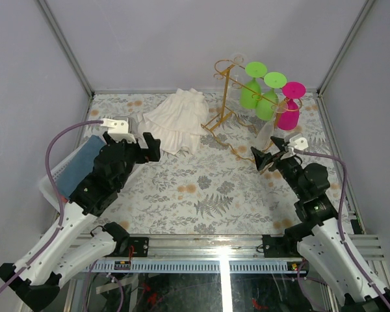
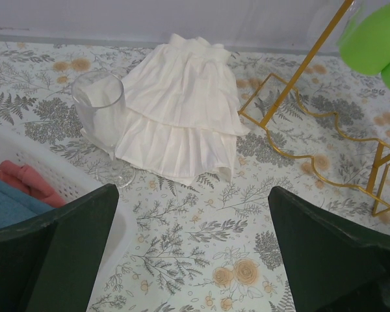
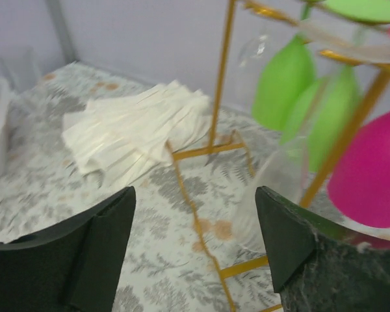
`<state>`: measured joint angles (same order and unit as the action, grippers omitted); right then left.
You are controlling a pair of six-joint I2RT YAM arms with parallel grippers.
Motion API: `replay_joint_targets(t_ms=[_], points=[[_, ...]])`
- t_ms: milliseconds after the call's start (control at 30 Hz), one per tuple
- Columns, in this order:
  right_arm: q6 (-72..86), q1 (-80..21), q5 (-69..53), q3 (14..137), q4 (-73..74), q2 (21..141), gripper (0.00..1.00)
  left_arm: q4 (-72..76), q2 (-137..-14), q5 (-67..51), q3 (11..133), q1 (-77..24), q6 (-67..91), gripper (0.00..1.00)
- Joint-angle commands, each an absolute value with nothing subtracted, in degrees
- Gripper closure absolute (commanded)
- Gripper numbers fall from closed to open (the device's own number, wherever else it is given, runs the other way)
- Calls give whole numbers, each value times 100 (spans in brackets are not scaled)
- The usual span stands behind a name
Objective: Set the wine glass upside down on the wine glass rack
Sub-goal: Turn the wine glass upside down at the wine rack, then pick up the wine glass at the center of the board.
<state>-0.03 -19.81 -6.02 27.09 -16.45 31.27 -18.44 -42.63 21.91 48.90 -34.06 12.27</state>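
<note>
A clear wine glass stands upright on the table beside the white basket, ahead and left of my open, empty left gripper. The gold wire wine glass rack stands at the back right; it also shows in the left wrist view and right wrist view. Another clear glass hangs upside down on the rack, blurred in the right wrist view. My right gripper is open and empty just in front of it.
Two green glasses and a pink glass hang upside down on the rack. A white pleated cloth lies at the back middle. A white plastic basket with blue and red cloths sits at the left edge.
</note>
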Motion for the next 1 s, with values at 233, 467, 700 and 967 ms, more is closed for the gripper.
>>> replay_joint_targets(t_ms=[233,467,700,967], points=[[153,-4824,-465,2890,-2512,4777,12,-2367,-4199,2350,5515,-3375,1450,0],[1190,-5261,-452,3547,-5991,8015,11,-2616,-4051,2382,5751,-3375,1365,0],[1285,-5268,-497,5891,-7191,10862,7,-2944,-3834,2380,5896,-3378,1403,0],[709,-5249,-377,8283,-6748,12824,4,-3126,-3661,2439,5976,-3375,1412,0]])
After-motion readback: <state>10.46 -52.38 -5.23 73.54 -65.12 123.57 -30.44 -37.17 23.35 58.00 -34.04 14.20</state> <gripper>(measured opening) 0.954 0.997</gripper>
